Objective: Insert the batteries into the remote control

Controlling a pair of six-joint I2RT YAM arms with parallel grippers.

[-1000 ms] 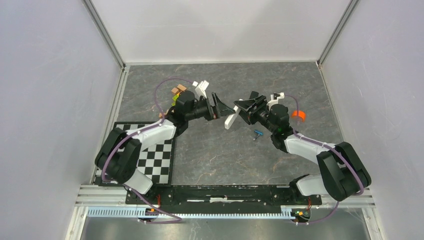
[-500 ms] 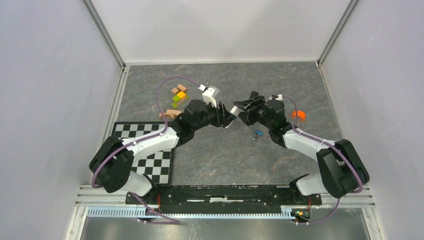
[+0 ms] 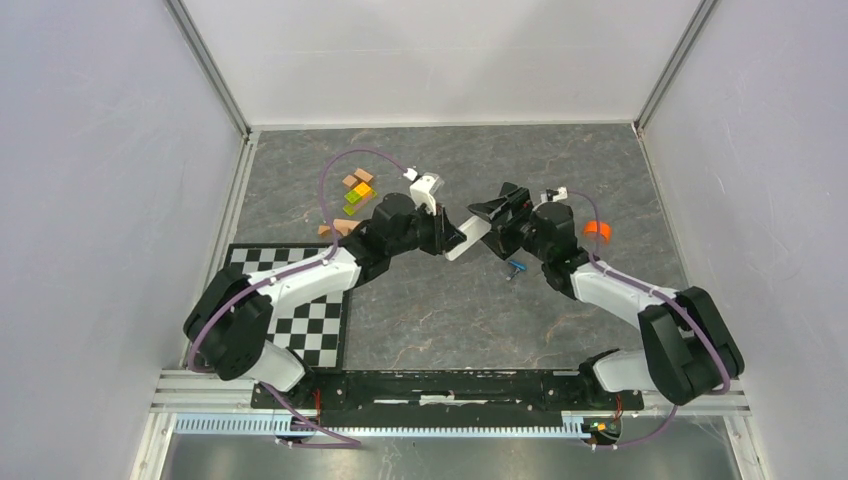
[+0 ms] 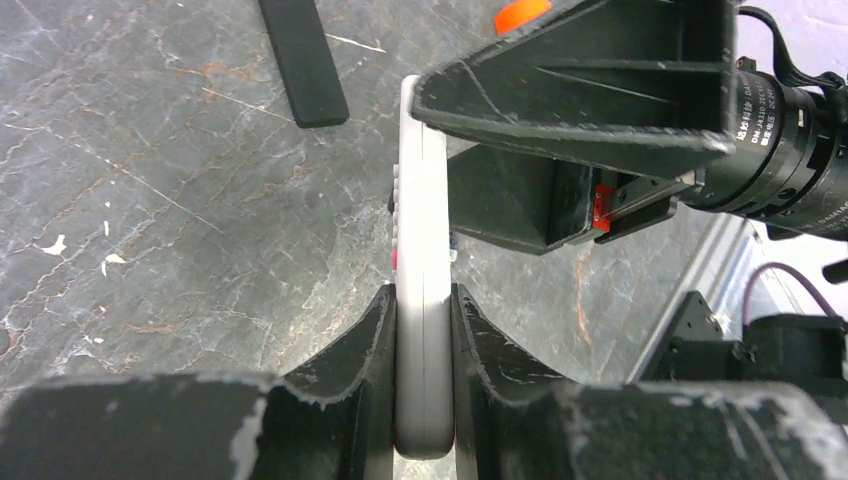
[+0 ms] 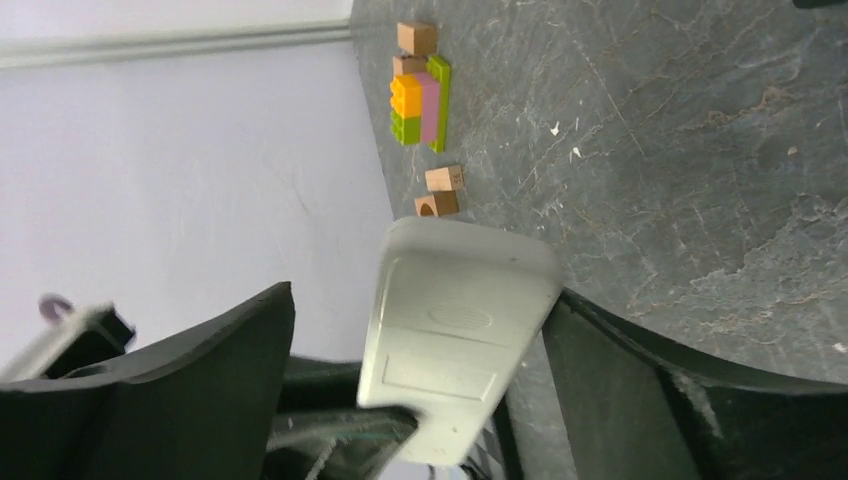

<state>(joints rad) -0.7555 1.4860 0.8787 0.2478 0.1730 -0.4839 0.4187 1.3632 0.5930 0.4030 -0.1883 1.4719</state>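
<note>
- The remote (image 3: 467, 240) hung above the desk (image 3: 450, 320) at the centre of the top view, between the two arms. A second earlier it had sat in the right jaws; now it had passed to the left jaws.
- In the left wrist view the remote stood edge-on. The left jaws, wide open a second before, had closed on its lower end and pinched both flat faces.
- The right jaws had just spread wide. In the right wrist view they flanked the remote's plain white back with a gap on each side and gripped nothing.
- The handover therefore looked complete, leaving the right arm free to fetch a battery.
- A panel outline showed on the white back, probably the battery cover and, by the look of it, not yet off, so loading had not begun.
- The blue battery (image 3: 516, 267) lay on the desk just to the lower right of the remote in the top view, beside the right arm. I could not make out the purple one.
- Farther out were an orange cap (image 3: 596, 230) at the right, coloured blocks (image 3: 355, 195) at the upper left, and a black bar (image 4: 300, 60) at the top of the left wrist view.
</note>
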